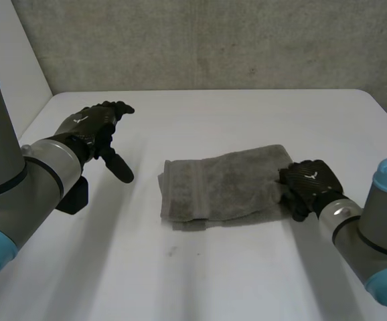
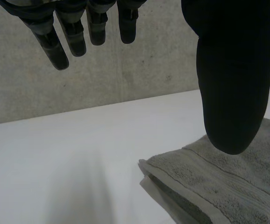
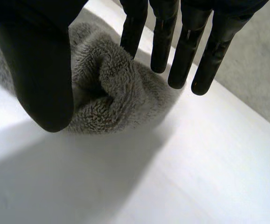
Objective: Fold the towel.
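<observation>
One white table (image 1: pixel 247 114) takes up most of the head view, with a grey concrete wall (image 1: pixel 213 40) behind it. One grey towel (image 1: pixel 223 184) lies on it, already folded into a thick rectangle, a bit right of centre. Its long axis runs left-right across the table, right end angled slightly toward the wall. The banded hem end points to the robot's left (layers stacked there, edges not quite flush); the right end is bunched into a soft hump.

The left hand (image 1: pixel 90 127) is held above the table, well apart from the towel and off its hem end, with fingers (image 2: pixel 60 44) straight, thumb spread, holding nothing.

The right hand (image 1: pixel 311 180) sits at the towel's right end. Its fingers (image 3: pixel 181 51) are straight and spread over the hump, thumb (image 3: pixel 44 79) on the hump's other side, not clamped on the cloth.
</observation>
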Robot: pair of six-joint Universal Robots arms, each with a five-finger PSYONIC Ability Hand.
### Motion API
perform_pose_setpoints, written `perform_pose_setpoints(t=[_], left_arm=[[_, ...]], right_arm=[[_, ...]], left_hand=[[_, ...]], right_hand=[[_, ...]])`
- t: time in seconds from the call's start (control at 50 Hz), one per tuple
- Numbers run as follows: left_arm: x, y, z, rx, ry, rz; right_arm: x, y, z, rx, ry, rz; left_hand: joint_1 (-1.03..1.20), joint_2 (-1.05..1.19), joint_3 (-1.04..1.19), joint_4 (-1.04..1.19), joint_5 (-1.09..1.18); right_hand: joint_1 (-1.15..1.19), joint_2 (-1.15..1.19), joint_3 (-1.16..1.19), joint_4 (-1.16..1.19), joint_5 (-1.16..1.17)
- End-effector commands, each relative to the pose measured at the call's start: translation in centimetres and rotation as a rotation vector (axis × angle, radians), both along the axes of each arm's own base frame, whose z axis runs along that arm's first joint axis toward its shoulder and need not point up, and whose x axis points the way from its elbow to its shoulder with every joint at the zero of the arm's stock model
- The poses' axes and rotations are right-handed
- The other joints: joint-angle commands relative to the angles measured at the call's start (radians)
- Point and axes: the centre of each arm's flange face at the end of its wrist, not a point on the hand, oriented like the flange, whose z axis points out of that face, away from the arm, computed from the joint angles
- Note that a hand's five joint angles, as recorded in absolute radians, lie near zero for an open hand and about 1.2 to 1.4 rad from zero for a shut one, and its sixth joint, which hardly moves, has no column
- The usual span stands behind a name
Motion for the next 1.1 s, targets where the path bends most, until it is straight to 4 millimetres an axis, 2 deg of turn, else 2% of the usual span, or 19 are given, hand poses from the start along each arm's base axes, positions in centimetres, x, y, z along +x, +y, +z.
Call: perform_pose_setpoints(t=[0.02,0.16,0.3,0.36,0.48,0.52,0.7,0.76,0.78,0.8,0.86,0.92,0.96,0.98,1.02,1.04,1.06,1.08,1.1], left_arm=[[0.0,0.0,-0.3,0.008,-0.004,0.000],[-0.1,-0.1,-0.3,-0.009,0.004,0.000],[-0.2,-0.2,-0.5,-0.010,0.005,0.000],[-0.2,-0.2,-0.5,-0.010,0.005,-0.002],[-0.1,-0.3,-0.4,-0.014,0.007,0.000],[-0.1,-0.3,-0.4,-0.014,0.007,0.000],[-0.2,-0.2,-0.6,-0.011,0.006,-0.002],[-0.2,-0.2,-0.6,-0.011,0.006,-0.002],[-0.2,-0.2,-0.5,-0.012,0.007,-0.003],[-0.2,-0.2,-0.5,-0.012,0.007,-0.003],[-0.2,-0.3,-0.5,-0.013,0.006,-0.002],[-0.2,-0.3,-0.5,-0.014,0.008,-0.001],[-0.1,-0.3,-0.4,-0.016,0.009,0.000],[-0.1,-0.3,-0.2,-0.022,0.012,0.000],[-0.1,-0.2,0.0,-0.027,0.012,0.001],[0.0,-0.3,0.1,-0.031,0.013,0.002],[0.0,-0.3,0.2,-0.031,0.013,0.002],[0.0,-0.3,0.2,-0.031,0.013,0.002],[0.0,-0.3,0.2,-0.033,0.014,0.002]], right_arm=[[-1.7,-0.4,-0.6,0.030,0.003,-0.042],[-2.7,-1.0,-1.0,0.033,0.004,-0.078],[-2.4,-1.8,-0.9,-0.006,-0.018,-0.065],[-2.0,-2.0,-1.0,-0.011,-0.046,-0.063],[-1.8,-2.4,-1.3,0.018,-0.097,-0.077],[-1.7,-2.5,-1.6,0.033,-0.111,-0.084],[-1.8,-3.0,-2.0,0.038,-0.113,-0.091],[-1.8,-3.0,-2.1,0.042,-0.115,-0.093],[-1.7,-3.1,-2.1,0.041,-0.117,-0.091],[-1.7,-3.1,-2.1,0.040,-0.122,-0.093],[-1.7,-3.2,-1.9,0.034,-0.128,-0.094],[-1.5,-4.1,-0.8,-0.010,-0.136,-0.093],[-0.2,-4.8,0.9,-0.067,-0.153,-0.062],[-0.2,-4.8,0.9,-0.067,-0.153,-0.062],[3.5,-3.8,2.9,-0.136,-0.172,0.043],[3.5,-3.8,2.9,-0.136,-0.172,0.043],[5.4,-3.2,3.8,-0.159,-0.182,0.094],[5.4,-3.1,3.8,-0.159,-0.182,0.094],[7.0,-2.4,4.4,-0.173,-0.191,0.143]], left_hand=[[0.002,0.010,0.007,0.006,-0.030],[0.002,0.010,0.007,0.006,-0.030],[0.002,0.010,0.007,0.006,-0.030],[0.002,0.010,0.007,0.006,-0.030],[0.002,0.010,0.007,0.006,-0.030],[0.002,0.010,0.007,0.006,-0.030],[0.002,0.010,0.007,0.006,-0.030],[0.002,0.010,0.007,0.006,-0.030],[0.002,0.010,0.007,0.006,-0.030],[0.002,0.010,0.007,0.006,-0.030],[0.002,0.010,0.007,0.006,-0.030],[0.002,0.010,0.007,0.006,-0.030],[0.002,0.010,0.007,0.006,-0.030],[0.002,0.010,0.007,0.006,-0.030],[0.002,0.010,0.007,0.006,-0.030],[0.002,0.010,0.007,0.006,-0.030],[0.002,0.010,0.007,0.006,-0.030],[0.002,0.010,0.007,0.006,-0.030],[0.002,0.010,0.007,0.006,-0.030]], right_hand=[[-0.032,0.035,0.036,0.035,0.035],[0.020,0.088,0.088,0.088,0.088],[0.384,0.451,0.452,0.451,0.451],[0.469,0.536,0.537,0.537,0.537],[0.446,0.513,0.514,0.513,0.514],[0.329,0.396,0.397,0.397,0.397],[0.384,0.452,0.452,0.452,0.452],[0.490,0.557,0.558,0.558,0.558],[0.705,0.772,0.773,0.773,0.773],[0.799,0.866,0.867,0.867,0.867],[0.800,0.867,0.868,0.868,0.868],[0.800,0.867,0.868,0.868,0.868],[0.800,0.867,0.868,0.868,0.868],[0.800,0.867,0.868,0.868,0.868],[0.800,0.867,0.868,0.868,0.868],[0.800,0.867,0.868,0.868,0.868],[0.800,0.867,0.868,0.868,0.868],[0.800,0.867,0.868,0.868,0.868],[0.800,0.867,0.868,0.868,0.868]])
